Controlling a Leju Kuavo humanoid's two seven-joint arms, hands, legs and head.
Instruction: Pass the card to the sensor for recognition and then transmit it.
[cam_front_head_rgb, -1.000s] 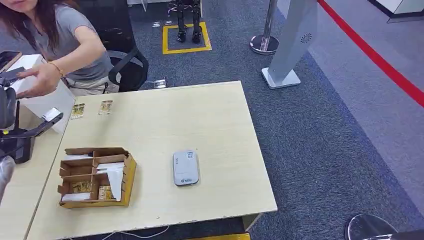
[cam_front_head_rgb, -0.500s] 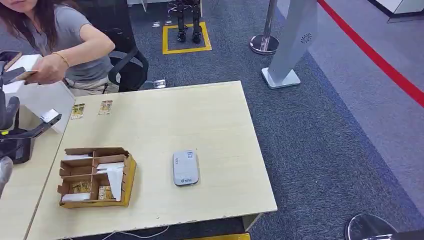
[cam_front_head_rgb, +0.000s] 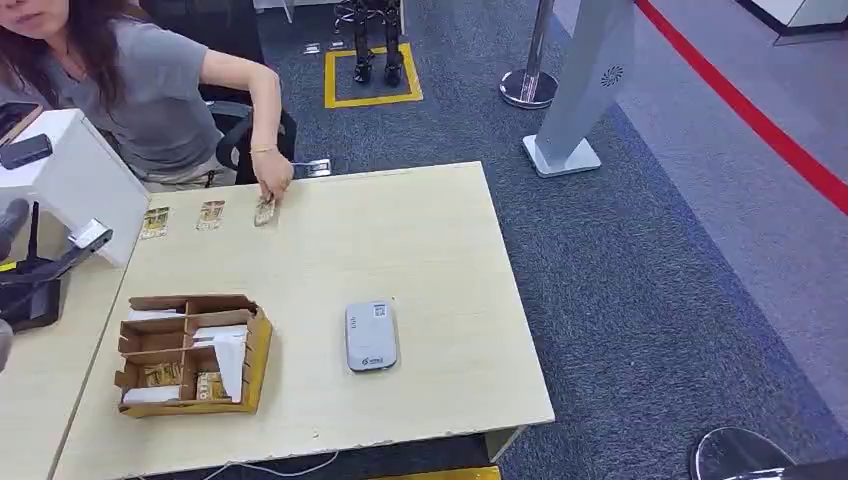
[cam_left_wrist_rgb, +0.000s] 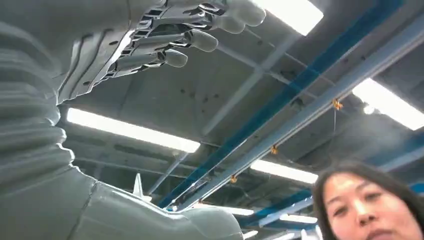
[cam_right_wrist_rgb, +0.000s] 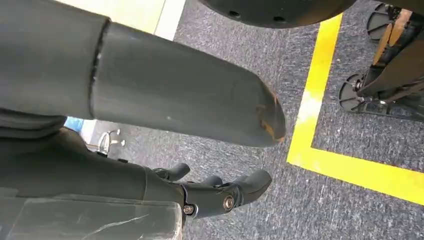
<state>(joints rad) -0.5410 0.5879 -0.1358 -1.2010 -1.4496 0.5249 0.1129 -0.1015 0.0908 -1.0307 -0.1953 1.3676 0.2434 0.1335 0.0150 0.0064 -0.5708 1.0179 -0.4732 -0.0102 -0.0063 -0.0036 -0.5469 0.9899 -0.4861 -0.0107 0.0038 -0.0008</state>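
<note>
head view / step: person's hand (cam_front_head_rgb: 272, 184) sets a small tan printed card (cam_front_head_rgb: 264, 211) on the far left of the pale wooden table (cam_front_head_rgb: 420, 250), just right of two similar cards (cam_front_head_rgb: 155, 221). We judge the handover done; next we fetch a fresh card from the brown cardboard divider tray (cam_front_head_rgb: 192, 352), near left.
head view / how: we'd lift one card only, flat, then present it over the grey rounded sensor pad (cam_front_head_rgb: 371, 335) near mid-table.
left wrist view: left hand (cam_left_wrist_rgb: 165, 40) raised toward the ceiling, fingers spread, holding nothing.
right wrist view: right hand (cam_right_wrist_rgb: 220, 192) hangs over grey carpet, fingers loosely curled, holding nothing.
</note>
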